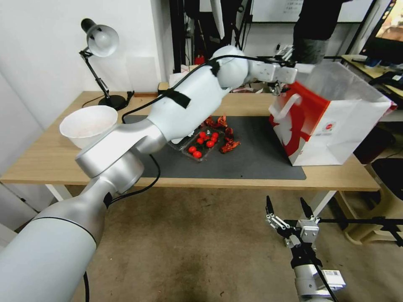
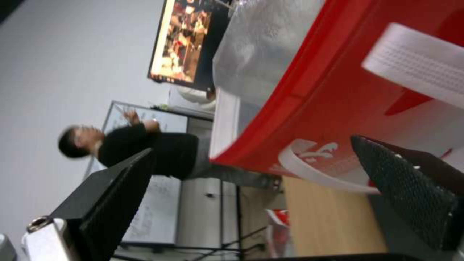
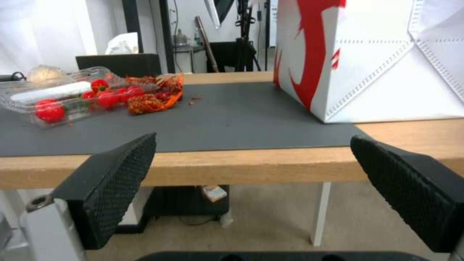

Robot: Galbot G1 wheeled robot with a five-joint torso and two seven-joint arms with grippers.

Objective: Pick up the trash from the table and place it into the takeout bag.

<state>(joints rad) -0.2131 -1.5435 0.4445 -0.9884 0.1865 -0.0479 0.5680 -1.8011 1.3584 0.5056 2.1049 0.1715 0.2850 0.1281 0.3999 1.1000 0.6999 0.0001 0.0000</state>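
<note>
The takeout bag (image 1: 331, 126), red and white with white loop handles, stands open on the right end of the table (image 1: 46, 161). My left gripper (image 1: 280, 84) hovers at the bag's upper left rim; in the left wrist view it (image 2: 251, 145) is open and empty beside the bag's red side (image 2: 338, 90). My right gripper (image 1: 289, 209) is open just in front of the table's front edge and looks across the mat (image 3: 253, 137). The bag's inside is hidden, so any trash in it is out of view.
A clear tray of red tomatoes (image 1: 201, 142) and orange-red crayfish shells lie on the dark grey mat (image 1: 252, 161). A large white bowl (image 1: 88, 123) and a desk lamp (image 1: 100, 42) stand at the left end. Bare mat lies in front of the bag.
</note>
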